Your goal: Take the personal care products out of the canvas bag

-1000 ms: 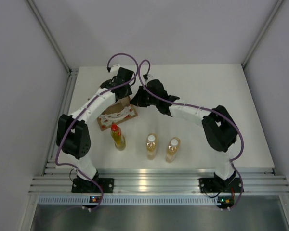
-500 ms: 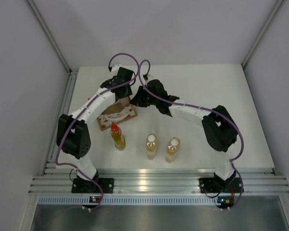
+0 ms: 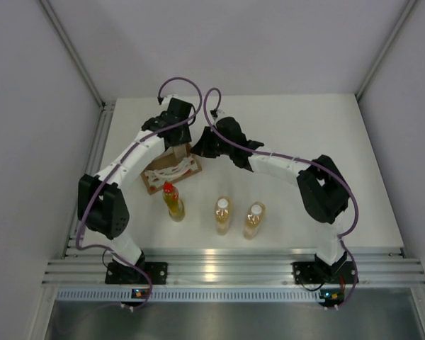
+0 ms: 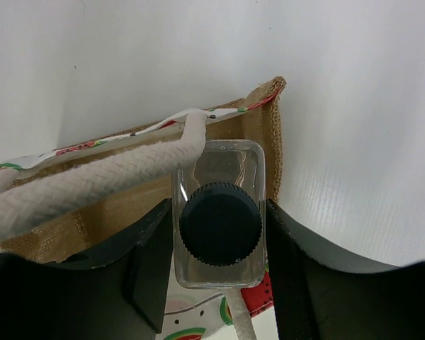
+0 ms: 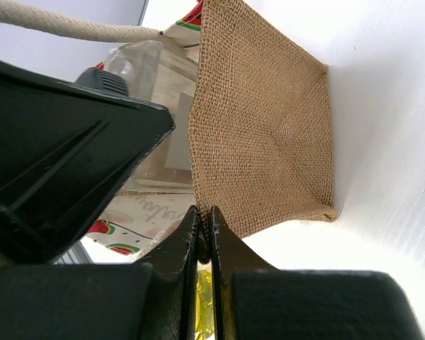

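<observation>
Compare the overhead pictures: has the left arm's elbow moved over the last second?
Yes. The left arm's elbow has swung left, away from the yellow bottle, which has not moved.

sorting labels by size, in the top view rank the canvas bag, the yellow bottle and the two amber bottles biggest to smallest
1. canvas bag, clearly largest.
2. yellow bottle, left amber bottle and right amber bottle look about the same; no ranking.
</observation>
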You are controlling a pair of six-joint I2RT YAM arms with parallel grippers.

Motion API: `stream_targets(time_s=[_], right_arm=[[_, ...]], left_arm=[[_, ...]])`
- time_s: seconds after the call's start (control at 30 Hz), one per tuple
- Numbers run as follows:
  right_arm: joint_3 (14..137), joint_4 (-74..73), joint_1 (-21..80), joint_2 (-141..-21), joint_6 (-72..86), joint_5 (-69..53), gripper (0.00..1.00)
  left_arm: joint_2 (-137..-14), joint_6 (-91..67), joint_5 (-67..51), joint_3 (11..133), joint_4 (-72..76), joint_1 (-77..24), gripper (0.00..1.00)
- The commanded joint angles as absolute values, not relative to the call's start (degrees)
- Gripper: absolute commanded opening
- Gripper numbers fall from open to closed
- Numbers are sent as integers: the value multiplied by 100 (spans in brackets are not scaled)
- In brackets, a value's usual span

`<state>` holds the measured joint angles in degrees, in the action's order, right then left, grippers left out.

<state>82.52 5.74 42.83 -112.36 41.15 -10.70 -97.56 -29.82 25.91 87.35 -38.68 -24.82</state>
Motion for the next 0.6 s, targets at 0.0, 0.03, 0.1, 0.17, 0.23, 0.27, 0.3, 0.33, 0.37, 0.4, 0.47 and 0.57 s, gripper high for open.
stream_targets(time_s=[0.0, 0.03, 0.1, 0.17, 0.23, 0.27, 0.3, 0.33, 0.37, 0.4, 0.47, 0.57], right_arm=[[8297, 738, 4271, -11224, 4236, -1099, 0], [8297, 738, 4263, -11224, 4254, -1090, 0], [8306, 738, 4271, -11224, 4297, -1055, 0], [8297, 730, 4263, -11215, 4333, -1002, 0], [8297, 730, 4263, -11206, 4403, -976, 0], [8297, 729, 4263, -11206, 4429, -941, 0], [8297, 738, 4263, -11206, 4482, -932, 0], [8297, 738, 4263, -11206, 4509, -914, 0], [8306, 738, 4263, -11215, 4535, -888, 0], [8306, 738, 4271, -11215, 4587, -870, 0], [8323, 738, 4263, -11224, 4623, -826, 0], [8358, 738, 4263, -11241, 4684, -809, 1]], left_arm=[[-9115, -2865, 2637, 9140, -3463, -2461, 0], [-9088, -2848, 2611, 9193, -3489, -2461, 0], [-9044, -2839, 2558, 9255, -3533, -2461, 0], [-8983, -2821, 2523, 9325, -3586, -2461, 0], [-8939, -2786, 2444, 9386, -3656, -2461, 0], [-8904, -2769, 2391, 9448, -3682, -2461, 0], [-8886, -2760, 2356, 9492, -3717, -2461, 0], [-8868, -2742, 2268, 9536, -3753, -2461, 0], [-8833, -2742, 2198, 9675, -3866, -2461, 0], [-8807, -2742, 2110, 9738, -3919, -2461, 0], [-8693, -2733, 1934, 9852, -3998, -2470, 0], [-8596, -2672, 1898, 10151, -4148, -2470, 0]])
